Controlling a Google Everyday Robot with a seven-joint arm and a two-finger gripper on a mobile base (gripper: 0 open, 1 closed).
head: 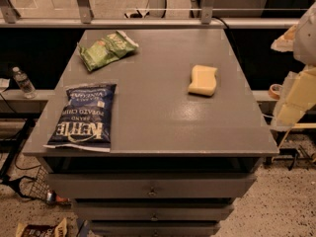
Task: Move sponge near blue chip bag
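The pale yellow sponge (pixel 203 80) lies flat on the right half of the grey tabletop (pixel 153 107). The dark blue chip bag (pixel 84 115) with white "Kettle" lettering lies flat at the table's front left corner, well apart from the sponge. My cream-coloured gripper (pixel 295 98) hangs at the right edge of the view, beyond the table's right side, to the right of the sponge and not touching it.
A smaller green chip bag (pixel 105 48) lies at the back left of the table. The table has drawers (pixel 150 185) below its front edge. A water bottle (pixel 23 82) stands on a ledge to the left. A railing runs behind the table.
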